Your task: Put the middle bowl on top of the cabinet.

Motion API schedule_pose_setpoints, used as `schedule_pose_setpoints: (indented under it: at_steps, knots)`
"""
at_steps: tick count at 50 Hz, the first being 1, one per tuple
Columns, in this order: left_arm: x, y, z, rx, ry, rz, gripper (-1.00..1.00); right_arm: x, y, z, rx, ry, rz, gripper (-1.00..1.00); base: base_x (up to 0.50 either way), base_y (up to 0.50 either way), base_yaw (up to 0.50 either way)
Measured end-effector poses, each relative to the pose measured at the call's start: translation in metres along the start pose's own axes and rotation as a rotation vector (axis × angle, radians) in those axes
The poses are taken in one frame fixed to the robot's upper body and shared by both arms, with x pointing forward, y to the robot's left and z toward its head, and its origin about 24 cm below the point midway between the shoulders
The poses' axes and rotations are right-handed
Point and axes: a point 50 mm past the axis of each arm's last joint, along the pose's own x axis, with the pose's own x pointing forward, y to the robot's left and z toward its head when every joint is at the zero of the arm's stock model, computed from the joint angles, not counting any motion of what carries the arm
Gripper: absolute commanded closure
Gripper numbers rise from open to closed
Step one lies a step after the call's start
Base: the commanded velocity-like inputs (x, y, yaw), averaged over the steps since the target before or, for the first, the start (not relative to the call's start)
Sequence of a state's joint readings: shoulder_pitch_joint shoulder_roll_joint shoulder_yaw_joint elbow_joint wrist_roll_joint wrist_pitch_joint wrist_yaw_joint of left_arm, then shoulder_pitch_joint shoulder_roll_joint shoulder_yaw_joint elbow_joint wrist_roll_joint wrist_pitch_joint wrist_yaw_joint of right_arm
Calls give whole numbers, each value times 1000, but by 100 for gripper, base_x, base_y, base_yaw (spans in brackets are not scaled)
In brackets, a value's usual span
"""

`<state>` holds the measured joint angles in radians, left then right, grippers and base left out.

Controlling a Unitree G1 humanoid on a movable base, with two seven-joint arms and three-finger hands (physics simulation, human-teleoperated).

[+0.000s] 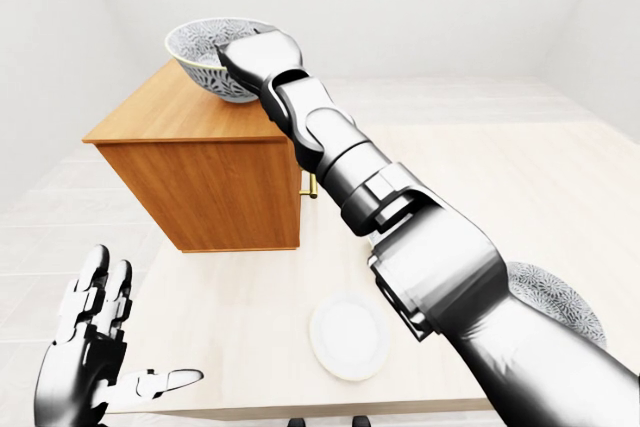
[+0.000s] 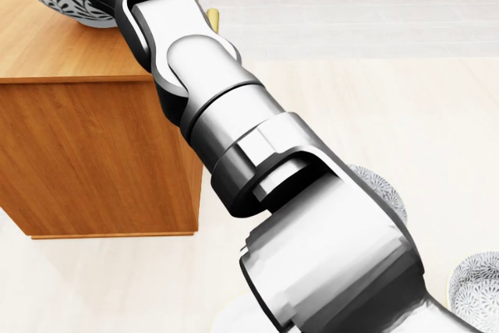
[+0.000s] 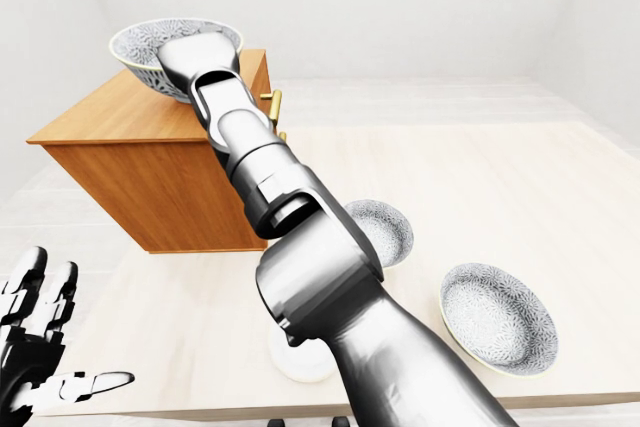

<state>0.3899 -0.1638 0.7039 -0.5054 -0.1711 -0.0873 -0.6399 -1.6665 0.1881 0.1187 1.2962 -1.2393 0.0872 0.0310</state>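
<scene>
- Right hand (image 1: 258, 52) lay over the right side of the bowl (image 1: 198, 42) rim in the left-eye view, at the end of an arm stretched up and leftward. Its fingers were hidden by its own back and the bowl's wall, so I could not tell whether they gripped the rim or were free of it.
- Left hand (image 1: 88, 357) hung low at that view's bottom left, fingers spread wide, holding nothing.
- Bowl stood over the cabinet (image 1: 215, 187) top, toward the corner uppermost in the right-eye view. Its foot looked to touch the wood, but whether it rested fully or hovered just above was unclear.
- Below on the surface (image 3: 560, 197) lay a plate (image 1: 349, 336), a second bowl (image 3: 385, 229) and a third bowl (image 3: 498, 319), all apart from the cabinet.
- Placement seemed nearly done, with release and withdrawal judged to be what remained.
- Letting go before the foot was seated could have made the bowl drop, rock and slide.
- Since the bowl appeared close to the top's edge, a small nudge might have tipped it off.
- Any finger hooked inside the rim during the retreat could have dragged the bowl along.
- With the forearm close to the cabinet's corner and handle (image 3: 273, 105), a low pull-back risked a knock.
</scene>
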Motion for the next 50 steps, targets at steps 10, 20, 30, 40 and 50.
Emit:
schedule_pose_setpoints:
  at_steps: [10, 20, 30, 40, 50]
  knots:
    - [1, 0, 0, 0, -2, 2, -100, 0, 1, 1, -13, -2, -8, 99, 0, 0, 0]
    - [2, 0, -1, -2, 2, 3, -100, 0, 1, 1, -24, -2, -24, 83, 0, 0, 0]
    - [2, 0, -2, -4, 6, 3, -100, 0, -3, 0, -18, -2, -52, 39, 0, 0, 0]
    - [2, 0, -4, -7, 12, 2, -100, 0, -4, -1, -10, -1, -56, 33, 0, 0, 0]
    - [2, 0, -4, -8, 14, 1, -100, 0, -5, -1, -1, 0, -62, 19, 0, 0, 0]
